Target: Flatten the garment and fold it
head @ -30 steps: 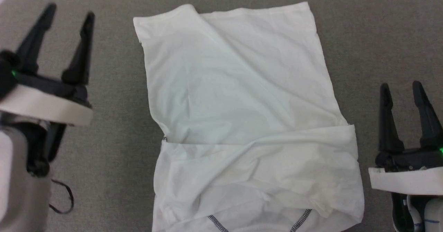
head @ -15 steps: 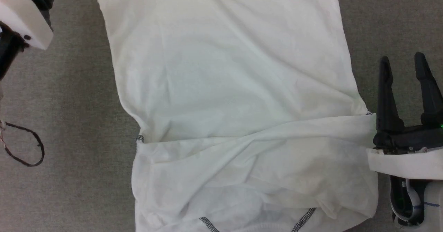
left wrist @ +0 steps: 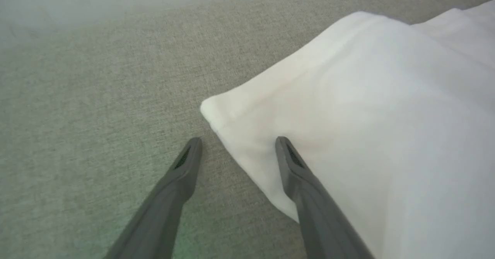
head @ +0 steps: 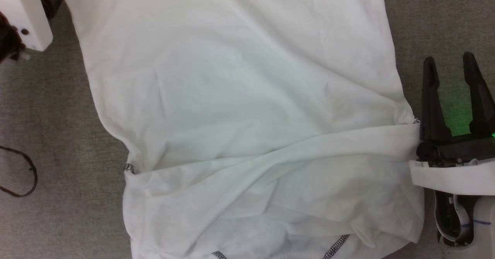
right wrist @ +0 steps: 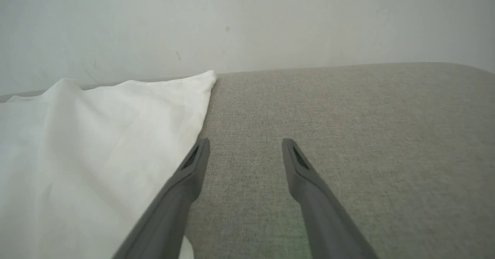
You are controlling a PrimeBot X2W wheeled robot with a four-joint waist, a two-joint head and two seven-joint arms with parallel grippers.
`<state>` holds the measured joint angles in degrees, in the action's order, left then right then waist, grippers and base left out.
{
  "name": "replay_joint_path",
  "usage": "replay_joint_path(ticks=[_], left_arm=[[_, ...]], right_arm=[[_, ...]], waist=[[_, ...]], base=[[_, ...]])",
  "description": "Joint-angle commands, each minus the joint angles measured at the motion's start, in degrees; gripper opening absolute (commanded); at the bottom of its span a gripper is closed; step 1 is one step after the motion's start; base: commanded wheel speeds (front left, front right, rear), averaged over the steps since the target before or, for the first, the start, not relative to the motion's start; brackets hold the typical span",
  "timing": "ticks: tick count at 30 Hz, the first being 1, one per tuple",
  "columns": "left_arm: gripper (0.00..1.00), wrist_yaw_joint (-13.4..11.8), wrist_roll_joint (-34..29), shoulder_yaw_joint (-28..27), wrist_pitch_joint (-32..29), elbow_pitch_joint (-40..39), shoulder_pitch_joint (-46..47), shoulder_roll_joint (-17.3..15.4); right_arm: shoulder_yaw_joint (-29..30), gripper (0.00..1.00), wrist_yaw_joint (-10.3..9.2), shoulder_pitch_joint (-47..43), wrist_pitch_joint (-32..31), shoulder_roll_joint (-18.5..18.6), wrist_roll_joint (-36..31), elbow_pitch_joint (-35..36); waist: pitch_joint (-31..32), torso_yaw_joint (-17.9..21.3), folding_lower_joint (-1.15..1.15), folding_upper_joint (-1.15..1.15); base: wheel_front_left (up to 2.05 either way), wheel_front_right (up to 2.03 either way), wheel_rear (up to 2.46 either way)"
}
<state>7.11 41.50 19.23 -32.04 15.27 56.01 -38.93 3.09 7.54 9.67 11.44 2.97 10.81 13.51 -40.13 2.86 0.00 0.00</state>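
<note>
Item: garment [head: 239,96], white thin cloth, spread on a grey cloth surface [head: 58,135]. It takes up most of the head view and runs off the top.
Main panel: broadly flat, with shallow diagonal creases.
Near part: a band of cloth lies folded across the body, bunched into ridges. It may be the sleeves turned in, but this cannot be confirmed.
Stitching: dark zigzag seams [head: 334,247] show at the near edge, below the band.
Left gripper [left wrist: 238,139]: fingers parted, nothing held. In the left wrist view they straddle the garment's side edge just short of a corner [left wrist: 210,110], one finger over cloth and the other over bare surface. Whether it touches the cloth cannot be told.
Right gripper [head: 449,58]: fingers spread and empty, just beside the garment's right edge where the folded band ends.
Left arm casing [head: 21,15]: pale, at the upper left of the head view.
Sundry: a black cord loop [head: 34,174] hangs from the left arm, well left of the garment.
Done, by judgement: the garment is laid out and mostly flattened, with a first fold across the near part in place.
Left, by judgement: smoothing the creases and the bunched band, then folding the body over. No compact folded packet has been made.
Stage, by judgement: early to middle, with both grippers placed at the edges as if for a grasp.
</note>
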Motion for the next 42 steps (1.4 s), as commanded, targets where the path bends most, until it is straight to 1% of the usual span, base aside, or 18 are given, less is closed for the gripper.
replay_joint_path(ticks=[1, 3, 4, 5, 7, 10, 14, 18, 20, 23, 26, 28, 30, 32, 35, 38, 42], left_arm=[[1.0, 0.3, 0.2, 0.4, -0.7, 0.8, 0.8, -0.1], [1.0, 0.3, 0.3, 0.6, -0.9, 1.0, 0.6, -0.1], [0.62, 0.3, 0.3, 0.8, -0.9, 1.2, 0.6, -0.1], [0.0, 0.3, 0.4, 0.9, -0.6, 1.3, 0.6, -0.1], [0.0, 0.3, 1.0, 1.1, -0.2, 1.4, 0.3, 0.1], [0.0, 0.3, 1.2, 1.4, 2.0, 1.2, 0.1, 0.4], [0.0, 0.4, 1.3, 2.1, 6.1, 1.0, -0.7, 1.0], [0.0, 0.4, 1.7, 3.4, 8.9, 1.0, -1.6, 2.0], [0.0, 0.4, 2.0, 3.9, 9.6, 1.0, -1.8, 2.7], [0.0, 0.4, 2.3, 4.8, 10.3, 1.2, -1.5, 3.6], [0.0, 0.4, 2.5, 5.7, 10.9, 1.3, -0.8, 4.5], [0.0, 0.4, 2.7, 6.2, 11.3, 1.4, -0.3, 5.0], [0.0, 0.4, 2.8, 6.7, 11.6, 1.5, 0.3, 5.6], [0.0, 0.4, 3.0, 7.3, 12.1, 1.6, 0.9, 6.1], [0.0, 0.4, 3.2, 8.2, 12.8, 1.8, 1.8, 6.9], [0.0, 0.4, 3.4, 9.3, 13.2, 2.2, 2.6, 7.5], [0.0, 0.4, 3.8, 10.5, 13.9, 2.7, 3.6, 7.7]], right_arm=[[-0.1, 1.0, -0.05, 1.2, 0.4, -0.1, 0.5, -0.2], [0.0, 1.0, -0.05, 1.2, 0.5, -0.1, 0.6, -0.3], [0.0, 1.0, -0.05, 1.3, 0.5, -0.1, 0.7, -0.4], [0.1, 1.0, -0.05, 1.3, 0.6, -0.1, 0.8, -0.4], [0.1, 1.0, -0.05, 1.1, 0.7, -0.1, 0.8, -0.4], [0.2, 1.0, -0.05, 1.3, 0.2, -0.1, 0.2, -0.3], [-0.5, 1.0, -0.05, 3.6, -2.5, -0.1, -0.8, 2.3], [-0.6, 1.0, -0.05, 10.6, -9.1, -0.1, -3.2, 7.6], [-1.0, 1.0, -0.05, 15.6, -13.8, 0.1, -4.4, 9.9], [-0.4, 1.0, -0.05, 24.2, -21.8, 1.0, -3.6, 10.5], [0.3, 1.0, -0.05, 33.0, -30.4, 2.5, -2.4, 6.8], [0.7, 1.0, -0.05, 37.9, -36.3, 2.9, -2.1, 2.6], [2.2, 1.0, -0.05, 42.3, -40.6, 2.2, -1.3, -1.5], [3.1, 1.0, -0.05, 45.3, -44.3, 1.8, -2.2, -5.8], [5.5, 1.0, -0.05, 48.0, -47.5, 1.1, -4.6, -11.8], [7.6, 1.0, -0.05, 48.6, -51.0, 0.5, -7.3, -17.1], [8.3, 1.0, -0.05, 48.4, -54.3, 0.2, -9.8, -21.0]], waist=[[-0.5, 0.5, 0.0, 0.0], [-0.6, 0.6, 0.0, 0.0], [-0.6, 0.7, 0.0, 0.0], [-0.7, 0.8, 0.0, 0.0], [-0.6, 0.8, 0.0, 0.0], [0.3, 0.6, 0.0, 0.0], [2.5, 0.0, 0.0, 0.0], [4.7, -1.3, 0.0, 0.0], [5.3, -1.9, 0.0, 0.0], [5.5, -3.0, 0.0, 0.0], [5.0, -4.1, 0.0, 0.0], [4.5, -4.8, 0.0, 0.0], [3.9, -5.5, 0.0, 0.0], [3.2, -6.3, 0.0, 0.0], [2.2, -7.5, 0.0, 0.0], [1.2, -8.6, 0.0, 0.0], [-0.2, -9.9, 0.0, 0.0]], base=[[0.0, 0.0, 0.0], [0.0, 0.0, 0.0], [0.0, 0.0, 0.0], [0.0, 0.0, 0.0], [0.0, 0.0, 0.0], [0.0, 0.0, 0.0], [0.0, 0.0, 0.0], [0.0, 0.0, 0.0], [0.0, 0.0, 0.0], [0.0, 0.0, 0.0], [0.0, 0.0, 0.0], [0.0, 0.0, 0.0], [0.0, 0.0, 0.0], [0.0, 0.0, 0.0], [0.0, 0.0, 0.0], [0.0, 0.0, 0.0], [0.0, 0.0, 0.0]])
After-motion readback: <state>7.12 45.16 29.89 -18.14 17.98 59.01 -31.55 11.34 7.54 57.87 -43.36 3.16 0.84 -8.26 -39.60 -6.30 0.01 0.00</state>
